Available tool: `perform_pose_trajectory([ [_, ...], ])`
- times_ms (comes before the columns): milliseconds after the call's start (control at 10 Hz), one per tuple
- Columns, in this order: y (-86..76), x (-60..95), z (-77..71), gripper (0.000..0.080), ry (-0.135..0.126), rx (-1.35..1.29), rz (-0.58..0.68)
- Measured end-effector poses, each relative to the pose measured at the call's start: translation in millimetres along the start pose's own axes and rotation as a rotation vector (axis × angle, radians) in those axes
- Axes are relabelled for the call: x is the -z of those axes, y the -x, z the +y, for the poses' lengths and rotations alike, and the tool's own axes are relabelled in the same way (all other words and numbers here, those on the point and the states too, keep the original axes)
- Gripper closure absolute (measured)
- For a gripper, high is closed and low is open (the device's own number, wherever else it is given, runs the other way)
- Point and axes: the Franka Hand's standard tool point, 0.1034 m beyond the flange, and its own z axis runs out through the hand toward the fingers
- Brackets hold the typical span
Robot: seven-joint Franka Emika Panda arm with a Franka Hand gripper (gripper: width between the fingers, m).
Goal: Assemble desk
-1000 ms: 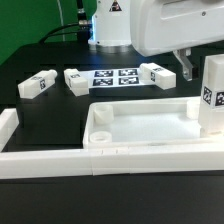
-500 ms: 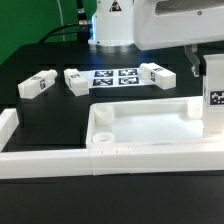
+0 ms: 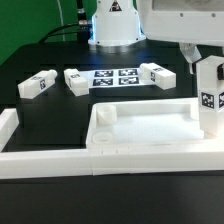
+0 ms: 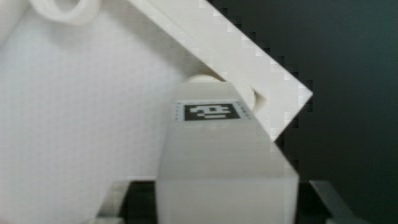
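At desk top [image 3: 150, 150] edge, end effector [image 3: 207, 62] w/ leg [image 3: 208, 92] clamped; leg upright

And there was my base column [image 3: 113, 24] at the back: white, smooth and rounded, flaring wider toward its foot, where a bluish ring [image 3: 112, 43] showed. A black triangular mark [image 3: 113, 7] sat high on its front. Nearer the camera, my hand housing [image 3: 185, 18] was a big white shell, glossy, with softly rounded corners and small dark screws that I could make out. Under it my fingers [image 3: 189, 52] came out pale grey and narrow. From the wrist, only blurred slivers of those fingers [image 4: 121, 204] showed, nearly black.
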Motion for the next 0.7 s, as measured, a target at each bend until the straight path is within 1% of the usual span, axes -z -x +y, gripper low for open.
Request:
perform_pose_trajectory([
  [200,0.1,0.0,-0.1,0.0509,0.0,-0.129,0.001],
  [300,-0.8,-0.6,-0.3,0.0509,-0.01,-0.225,-0.004],
  [400,-3.1,-0.6,1.1,0.0509,-0.041,-0.384,-0.021],
  [500,0.0,-1.6,1.4,0.0509,-0.069,-0.556,-0.047],
  [600,5.4,-2.6,-1.8,0.0509,-0.083,-0.657,-0.057],
  [700,9.5,-3.3,-4.3,0.0509,-0.084,-0.665,-0.057],
])
